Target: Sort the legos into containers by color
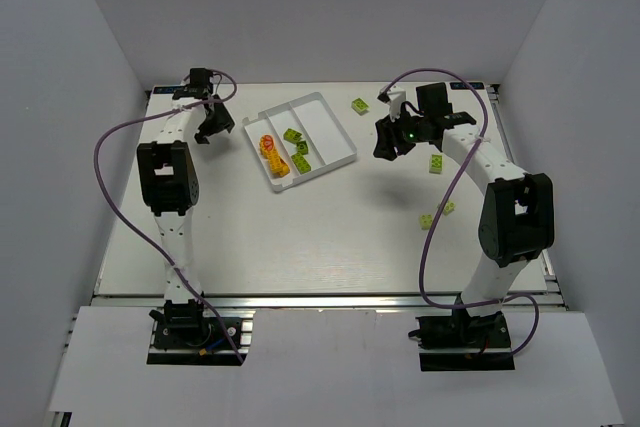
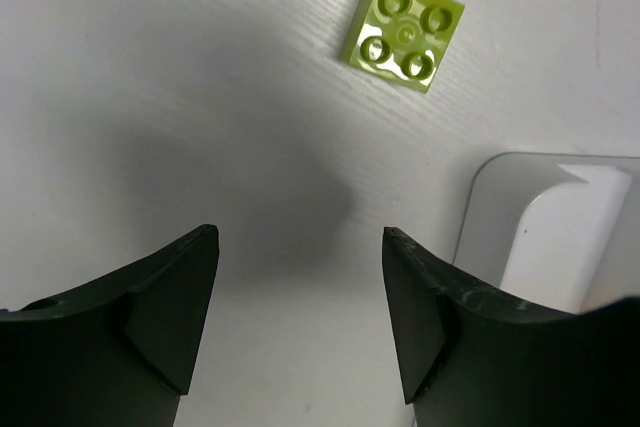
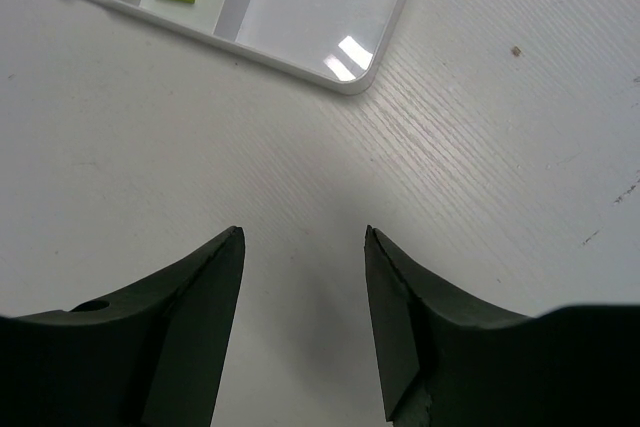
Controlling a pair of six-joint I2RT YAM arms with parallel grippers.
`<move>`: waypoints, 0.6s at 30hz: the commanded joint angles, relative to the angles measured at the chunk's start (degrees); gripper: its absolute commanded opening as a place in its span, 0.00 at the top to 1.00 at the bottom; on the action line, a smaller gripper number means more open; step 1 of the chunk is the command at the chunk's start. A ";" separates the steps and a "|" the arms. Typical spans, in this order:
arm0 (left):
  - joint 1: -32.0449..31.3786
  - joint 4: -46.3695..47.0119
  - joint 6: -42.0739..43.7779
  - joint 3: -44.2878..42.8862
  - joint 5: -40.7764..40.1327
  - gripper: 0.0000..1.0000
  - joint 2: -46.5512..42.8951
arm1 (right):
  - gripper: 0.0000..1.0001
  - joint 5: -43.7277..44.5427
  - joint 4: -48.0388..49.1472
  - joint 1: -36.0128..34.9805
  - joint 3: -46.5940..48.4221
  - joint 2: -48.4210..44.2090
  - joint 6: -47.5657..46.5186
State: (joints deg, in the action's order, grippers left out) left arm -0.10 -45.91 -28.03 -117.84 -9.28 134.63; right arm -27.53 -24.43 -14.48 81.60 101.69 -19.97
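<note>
Finds the left fingers (image 2: 160, 317) parted on nothing at upper left of the overhead frame, with one lime-green lego (image 2: 405, 30) flat on the counter (image 2: 150, 97) just beyond them, beside a corner of the white tray (image 2: 545, 237). Shows that tray at upper centre, orange-yellow legos (image 1: 270, 152) in its left compartment, green ones (image 1: 298, 150) in the middle. Finds the right fingers (image 3: 180, 327) likewise parted and bare just right of it, four green legos (image 1: 437, 164) loose on the counter near them.

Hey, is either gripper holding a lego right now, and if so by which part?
Neither. The left gripper and the right gripper both stand open, with nothing between their jaws.
</note>
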 commanded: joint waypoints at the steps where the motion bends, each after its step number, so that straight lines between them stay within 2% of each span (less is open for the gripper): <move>1: 0.45 2.40 2.89 -3.45 1.89 0.23 -1.13 | 0.42 -0.60 0.61 0.42 -0.22 -2.72 0.10; 9: 0.98 9.16 9.04 -5.38 5.67 0.23 2.92 | 0.42 -0.68 -0.01 0.59 2.42 -0.71 0.10; 18: 0.98 14.25 14.93 -8.20 3.66 0.23 6.00 | 0.42 -0.33 -0.80 0.33 4.00 0.44 0.02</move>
State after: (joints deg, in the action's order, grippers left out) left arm 0.84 -35.48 -16.49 -124.09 -5.02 142.10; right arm -27.53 -25.17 -14.31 83.48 101.73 -19.97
